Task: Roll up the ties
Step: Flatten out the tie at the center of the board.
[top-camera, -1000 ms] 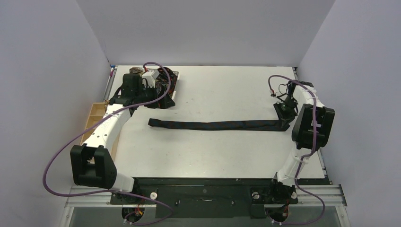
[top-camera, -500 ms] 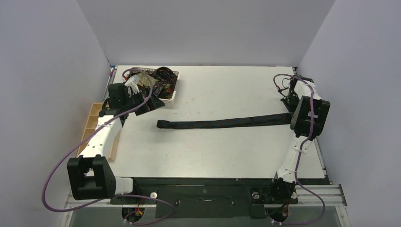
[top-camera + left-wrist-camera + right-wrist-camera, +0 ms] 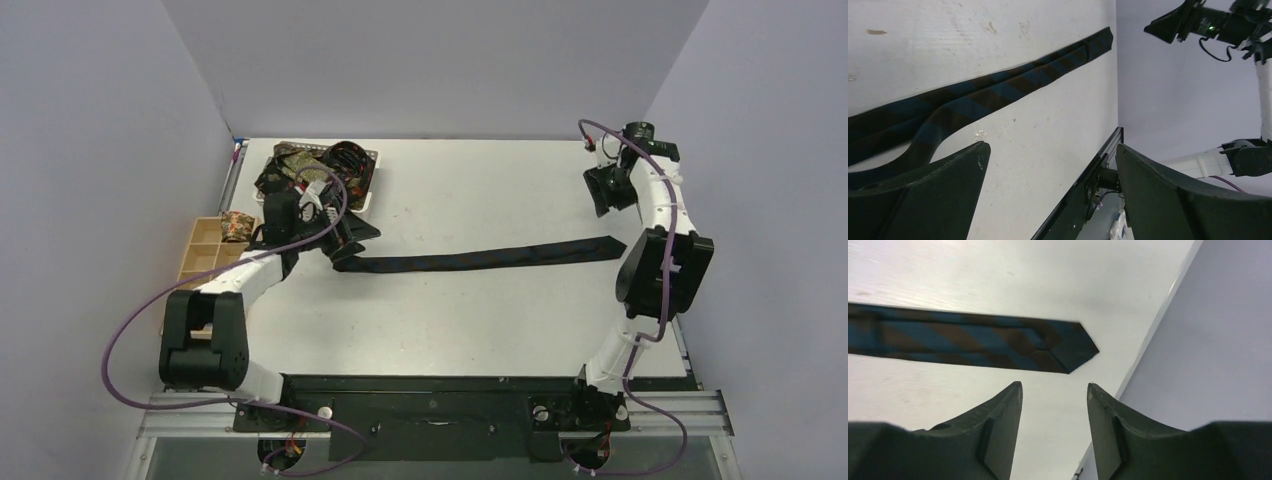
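Dark striped tie (image 3: 480, 258) | left claw (image 3: 1050, 150) spread at one end | right claw (image 3: 1054, 386) spread above tip

White table (image 3: 450, 320), 3 plain lavender-grey walls (image 3: 440, 60), soft even light.

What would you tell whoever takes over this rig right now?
Left gripper: open over the left end of the tie, not gripping.
Right gripper: open, empty, above its pointed end.
The tie lies flat across the table; more ties in the basket; one roll at the far end of the tray.
Done: one roll.
Left: roll this tie, then the basket's.
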Robot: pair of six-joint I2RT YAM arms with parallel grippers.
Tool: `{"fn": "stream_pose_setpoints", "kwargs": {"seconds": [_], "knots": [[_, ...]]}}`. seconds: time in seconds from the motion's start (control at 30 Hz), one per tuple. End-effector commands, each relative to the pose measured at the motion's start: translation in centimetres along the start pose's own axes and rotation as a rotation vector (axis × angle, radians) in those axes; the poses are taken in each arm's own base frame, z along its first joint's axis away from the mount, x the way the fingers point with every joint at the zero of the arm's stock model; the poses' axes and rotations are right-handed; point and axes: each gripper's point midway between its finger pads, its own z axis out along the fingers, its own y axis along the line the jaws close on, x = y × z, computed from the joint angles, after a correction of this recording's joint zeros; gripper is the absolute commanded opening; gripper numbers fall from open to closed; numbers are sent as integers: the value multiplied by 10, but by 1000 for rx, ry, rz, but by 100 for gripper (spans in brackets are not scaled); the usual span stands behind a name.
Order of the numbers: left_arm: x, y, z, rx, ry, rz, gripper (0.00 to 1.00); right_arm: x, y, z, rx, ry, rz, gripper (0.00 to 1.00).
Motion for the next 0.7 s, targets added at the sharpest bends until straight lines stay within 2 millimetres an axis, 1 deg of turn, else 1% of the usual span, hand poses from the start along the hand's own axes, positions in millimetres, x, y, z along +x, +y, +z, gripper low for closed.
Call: {"fn": "stream_pose_setpoints", "kwargs": {"seconds": [0.0,0.03,0.07,0.1,0.13,0.17,0.2,0.23,0.27,0.3,0.33,0.37,0.4,0.43,0.47,0.5,0.53,0.57,0.6,0.63,0.67], "knots": [[7,-16,25,135,73,41,96,-43,51,-74,-142,-251,8,51],[9,-12,28,134,81,30,96,-49,64,-81,-185,-276,-2,55],[9,-2,33,128,87,13,97,-54,69,-91,-197,-306,1,57],[8,2,35,130,83,14,97,-59,80,-98,-231,-327,-11,60],[7,15,39,110,85,-10,97,-64,84,-107,-238,-350,-9,62],[2,23,39,102,72,-21,97,-67,93,-112,-267,-365,-21,63],[4,37,42,82,77,-54,97,-71,99,-119,-276,-382,-29,64],[-2,45,42,75,59,-63,97,-72,103,-123,-291,-385,-33,64],[0,58,44,52,61,-86,97,-74,107,-127,-297,-395,-42,65],[-3,67,44,39,49,-96,97,-73,110,-128,-306,-390,-47,65],[-1,81,47,12,54,-109,97,-72,114,-129,-312,-382,-58,65],[0,88,48,0,54,-113,97,-71,116,-129,-317,-375,-67,65],[5,99,52,-16,67,-125,97,-68,120,-128,-326,-362,-76,65],[6,104,54,-21,69,-127,97,-66,122,-126,-331,-352,-87,65],[11,114,57,-32,82,-143,97,-62,126,-125,-342,-337,-96,65],[12,116,59,-27,84,-144,97,-59,129,-122,-350,-325,-112,65],[17,123,61,-33,93,-168,97,-56,134,-122,-361,-310,-125,65],[18,125,62,-28,90,-164,97,-52,137,-120,-365,-299,-141,65],[16,132,61,-36,81,-183,97,-49,143,-119,-373,-285,-160,65],[14,137,58,-40,70,-192,97,-45,145,-118,-377,-274,-178,64],[15,141,58,-43,68,-203,97,-44,155,-118,-382,-268,-214,64]]}}
